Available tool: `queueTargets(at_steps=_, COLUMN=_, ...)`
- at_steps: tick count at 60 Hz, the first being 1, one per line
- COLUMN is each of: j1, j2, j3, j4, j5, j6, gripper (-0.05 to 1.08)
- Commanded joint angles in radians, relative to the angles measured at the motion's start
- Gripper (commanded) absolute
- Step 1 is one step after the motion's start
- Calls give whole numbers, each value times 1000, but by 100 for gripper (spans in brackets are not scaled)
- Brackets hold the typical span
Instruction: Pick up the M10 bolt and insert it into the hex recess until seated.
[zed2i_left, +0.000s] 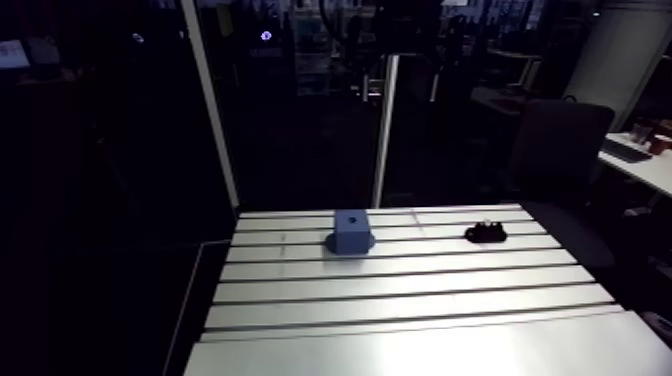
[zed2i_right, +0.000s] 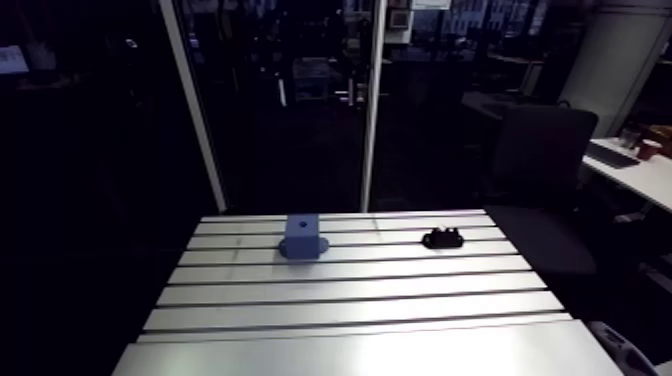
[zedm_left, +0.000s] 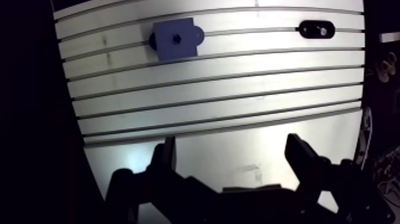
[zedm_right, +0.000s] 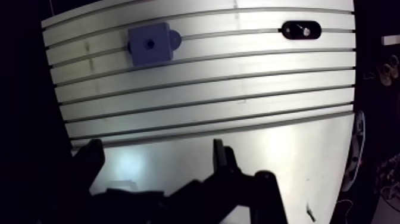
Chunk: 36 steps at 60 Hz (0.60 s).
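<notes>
Basically nothing done yet: gripper (zedm_left: 232, 143) hangs wide open & empty over the near table (zedm_left: 238, 77), well apart from the M10 bolt (zedm_left: 323, 31), apparently sitting in a black holder (zedm_left: 308, 28), w/ hex recess (zedm_left: 177, 39) atop blue block (zedm_left: 169, 49) unfilled, so pick & insert remain.
</notes>
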Motion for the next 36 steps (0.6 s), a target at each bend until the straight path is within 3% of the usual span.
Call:
queueTargets(at_steps=1, j1=75, j2=5, j3=-80, j4=75, j5=25, j6=-76, gripper=1)
queueTargets(at_steps=36, j1=62, j2=8, j3=-81, j4=73, j5=20, j6=-100, gripper=1)
